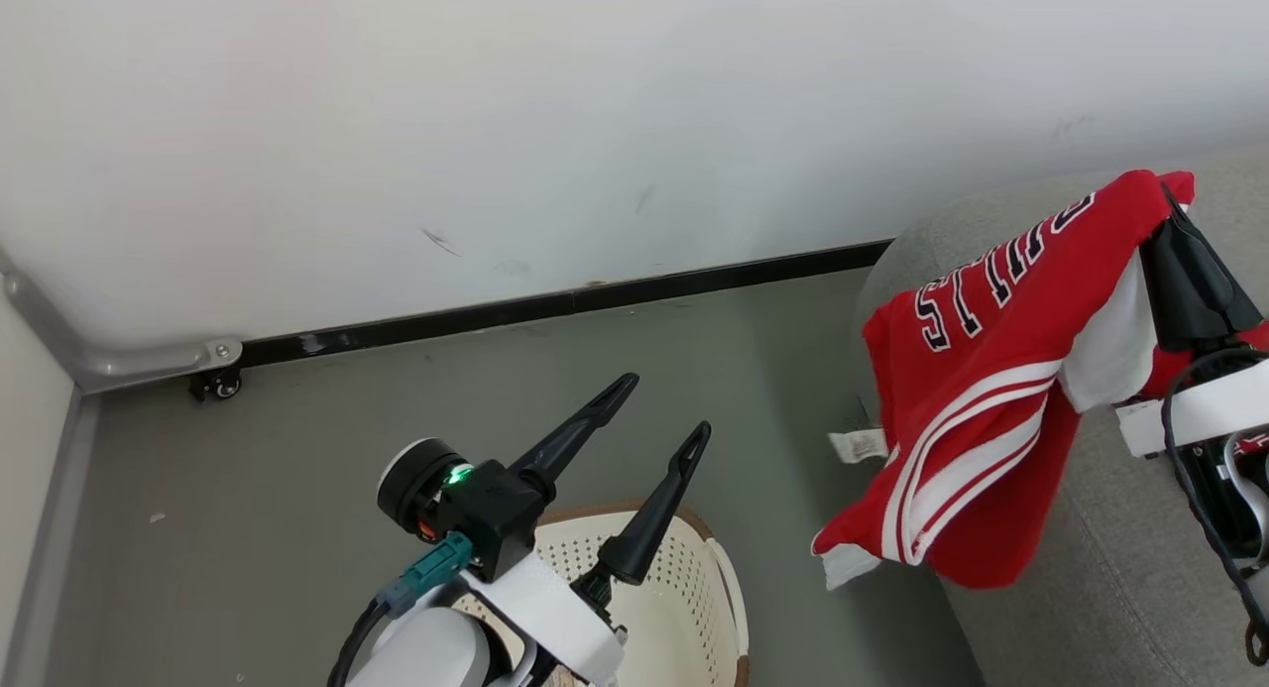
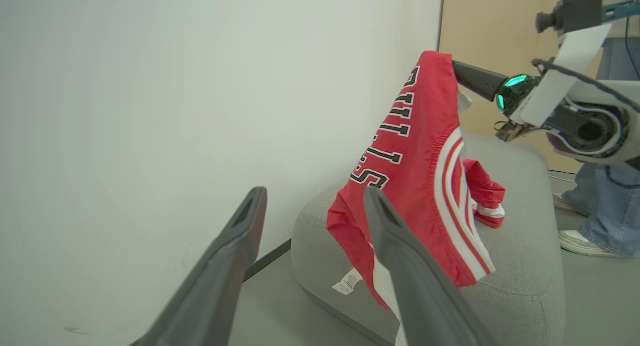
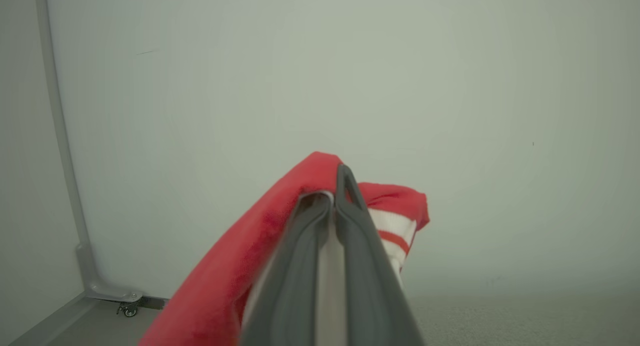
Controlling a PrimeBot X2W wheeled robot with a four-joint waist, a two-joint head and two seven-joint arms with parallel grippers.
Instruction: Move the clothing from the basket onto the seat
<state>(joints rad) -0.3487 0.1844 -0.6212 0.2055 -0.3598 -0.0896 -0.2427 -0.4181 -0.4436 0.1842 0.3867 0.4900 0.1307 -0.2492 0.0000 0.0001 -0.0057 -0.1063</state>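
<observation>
Soft, even light fills the room, bright and flat on the plain white wall [image 1: 595, 122], shadows faint. Close to the lens, the long dark fingers [image 3: 365, 266] of the right gripper [image 3: 332, 186] look blurred.

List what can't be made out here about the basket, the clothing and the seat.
- Basket floor: head view, partly covered by the left gripper and cut off by the bottom edge, so leftover clothing cannot be ruled out.
- Lettering on the held red garment: folds hide some letters.
- Second red piece on the seat: left wrist view, partly behind the held garment.
- Right gripper tips: wrapped in fabric.
</observation>
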